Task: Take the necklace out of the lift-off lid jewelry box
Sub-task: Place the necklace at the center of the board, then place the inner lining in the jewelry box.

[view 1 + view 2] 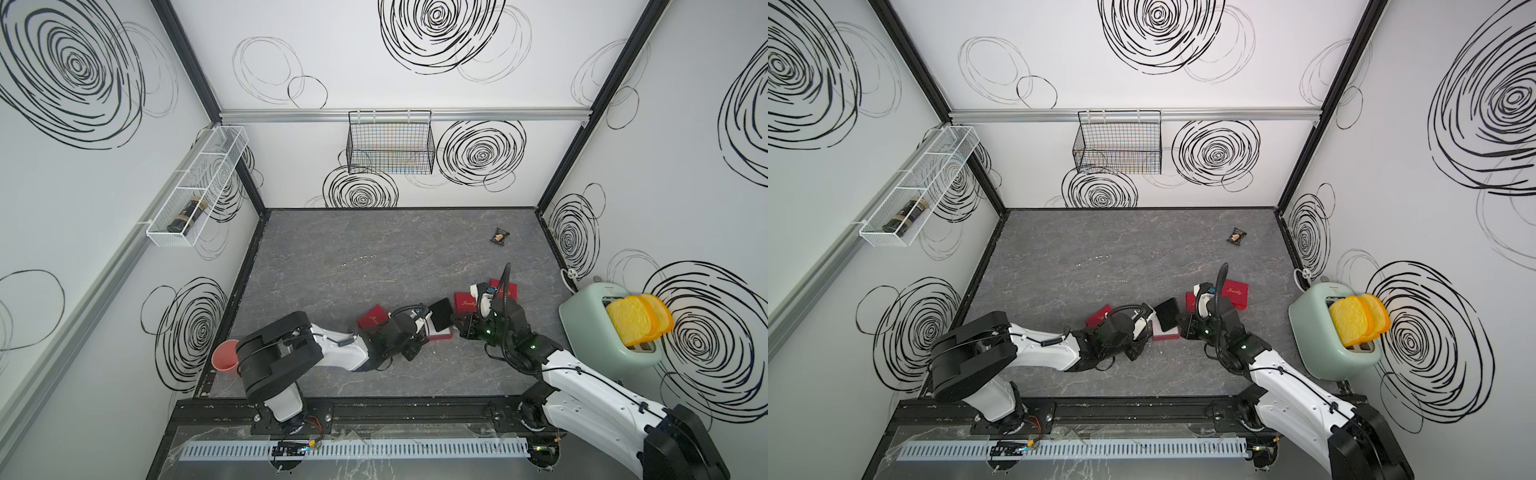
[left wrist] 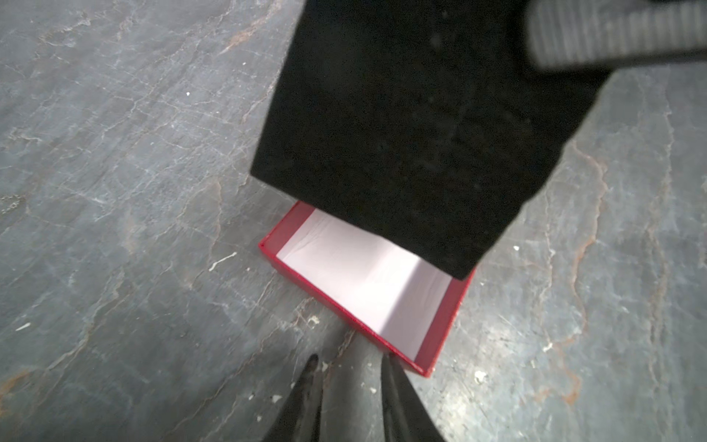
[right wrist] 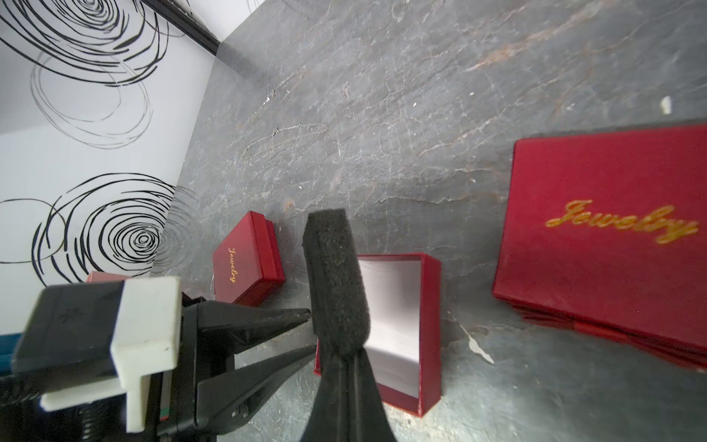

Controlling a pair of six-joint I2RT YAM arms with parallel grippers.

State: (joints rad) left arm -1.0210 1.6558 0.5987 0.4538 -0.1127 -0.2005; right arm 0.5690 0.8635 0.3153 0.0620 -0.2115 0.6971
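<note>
The red jewelry box stands lidless on the table, and the part of its white inside that shows is bare. My right gripper is shut on a black foam pad, held tilted over the box. My left gripper is open just outside the box's near wall, with only table between its fingers. Two thin silver necklace chains lie loose on the table farther back.
A red box marked "Jewelry" lies left of the open one, and more red boxes lie to its right. A green toaster with bread stands at the right wall. A pink cup and a snack packet are around.
</note>
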